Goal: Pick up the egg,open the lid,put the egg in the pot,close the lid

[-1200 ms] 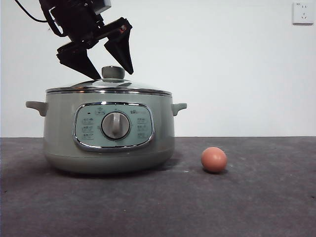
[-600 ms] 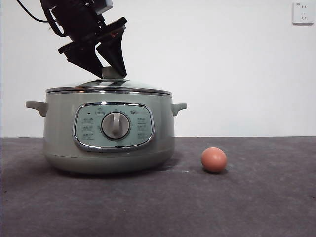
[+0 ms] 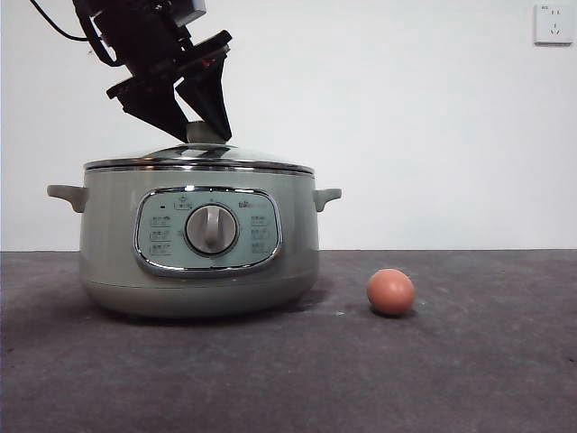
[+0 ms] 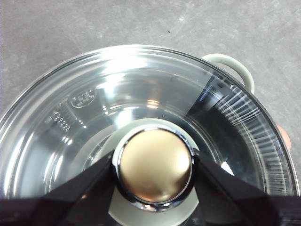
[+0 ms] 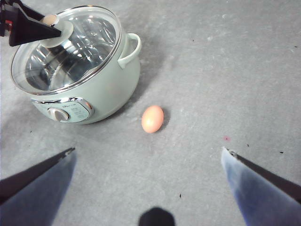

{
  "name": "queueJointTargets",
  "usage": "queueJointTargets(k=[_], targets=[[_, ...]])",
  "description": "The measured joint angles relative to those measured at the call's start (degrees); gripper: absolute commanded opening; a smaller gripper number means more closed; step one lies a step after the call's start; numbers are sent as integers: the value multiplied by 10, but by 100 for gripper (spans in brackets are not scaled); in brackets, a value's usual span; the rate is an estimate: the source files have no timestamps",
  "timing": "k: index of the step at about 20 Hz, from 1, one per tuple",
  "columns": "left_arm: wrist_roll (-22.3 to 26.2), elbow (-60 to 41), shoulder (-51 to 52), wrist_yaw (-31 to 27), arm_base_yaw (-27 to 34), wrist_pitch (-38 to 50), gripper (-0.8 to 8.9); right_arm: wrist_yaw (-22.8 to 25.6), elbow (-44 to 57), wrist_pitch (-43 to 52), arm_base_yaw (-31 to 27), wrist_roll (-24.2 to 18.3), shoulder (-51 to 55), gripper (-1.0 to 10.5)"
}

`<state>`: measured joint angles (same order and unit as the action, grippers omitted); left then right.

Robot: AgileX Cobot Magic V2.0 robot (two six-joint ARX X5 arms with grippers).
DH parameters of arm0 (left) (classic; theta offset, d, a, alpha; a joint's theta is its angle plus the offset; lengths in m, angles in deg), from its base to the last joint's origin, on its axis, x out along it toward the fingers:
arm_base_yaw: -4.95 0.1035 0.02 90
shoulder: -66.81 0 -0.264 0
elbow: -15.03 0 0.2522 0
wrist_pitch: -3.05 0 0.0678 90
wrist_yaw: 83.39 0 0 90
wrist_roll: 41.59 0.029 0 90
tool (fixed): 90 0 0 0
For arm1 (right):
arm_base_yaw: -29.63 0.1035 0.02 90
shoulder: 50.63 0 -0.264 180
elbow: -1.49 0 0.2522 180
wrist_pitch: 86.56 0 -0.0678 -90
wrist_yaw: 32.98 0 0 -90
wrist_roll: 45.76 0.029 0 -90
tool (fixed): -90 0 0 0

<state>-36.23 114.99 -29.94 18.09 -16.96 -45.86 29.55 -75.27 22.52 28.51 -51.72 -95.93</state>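
Observation:
The sage-green pot [image 3: 198, 253] stands on the dark table with the glass lid [image 3: 198, 159] resting on it. My left gripper [image 3: 195, 126] comes down from the upper left and is shut on the lid's knob [image 4: 154, 165], one black jaw on each side. The orange-brown egg [image 3: 390, 291] lies on the table to the right of the pot, apart from it. In the right wrist view the egg [image 5: 153, 118] sits beside the pot [image 5: 94, 89]. My right gripper [image 5: 148, 153] hangs open well above the table, holding nothing.
A white wall socket [image 3: 552, 23] sits at the top right of the back wall. The pot's side handle [image 4: 233, 66] sticks out toward the egg. Grey table surface [image 5: 225, 70] stretches around the egg and pot.
A second ago the left gripper's jaws stood spread around the knob; they have closed on it. Nothing has moved in the last half second. The lid still rests on the pot.

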Motion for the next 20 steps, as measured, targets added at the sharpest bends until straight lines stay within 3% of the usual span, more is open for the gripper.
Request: queueJointTargets(k=[13,17,20], targets=[[-5,156,24,17,9,-103,-8,0,0,10,0,3,-43,657],[-4,158,120,17,58,-128,-8,0,0,50,16,10,-101,649],[2,161,188,15,111,-171,-8,2,0,83,63,12,-158,616]])
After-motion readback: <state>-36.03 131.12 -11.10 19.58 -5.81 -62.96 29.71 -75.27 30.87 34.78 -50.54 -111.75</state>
